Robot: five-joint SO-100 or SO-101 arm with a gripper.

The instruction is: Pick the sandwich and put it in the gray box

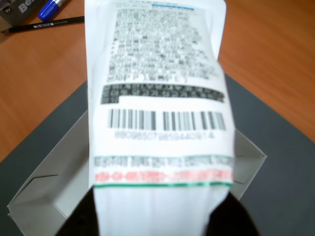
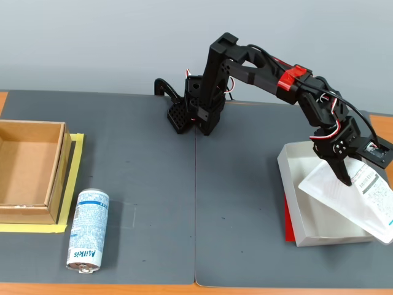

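Observation:
The sandwich [image 2: 353, 200], a flat white pack with a barcode label, hangs tilted over the right side of the gray box [image 2: 293, 203]. Its low end reaches past the box's front right corner. My gripper [image 2: 344, 176] is shut on the pack's upper end. In the wrist view the sandwich [image 1: 157, 98] fills the middle, label side facing the camera. My gripper [image 1: 157, 219] holds it at the bottom edge, one dark finger on each side. The gray box [image 1: 44, 194] shows beneath it on both sides, its floor mostly hidden.
A red sheet [image 2: 287, 220] pokes out under the gray box's left edge. A Milkis can [image 2: 88, 230] lies at the front left beside a brown cardboard box [image 2: 31, 212] on yellow paper. A black pen [image 1: 47, 24] and a blue marker [image 1: 49, 9] lie on the wooden table beyond the mat.

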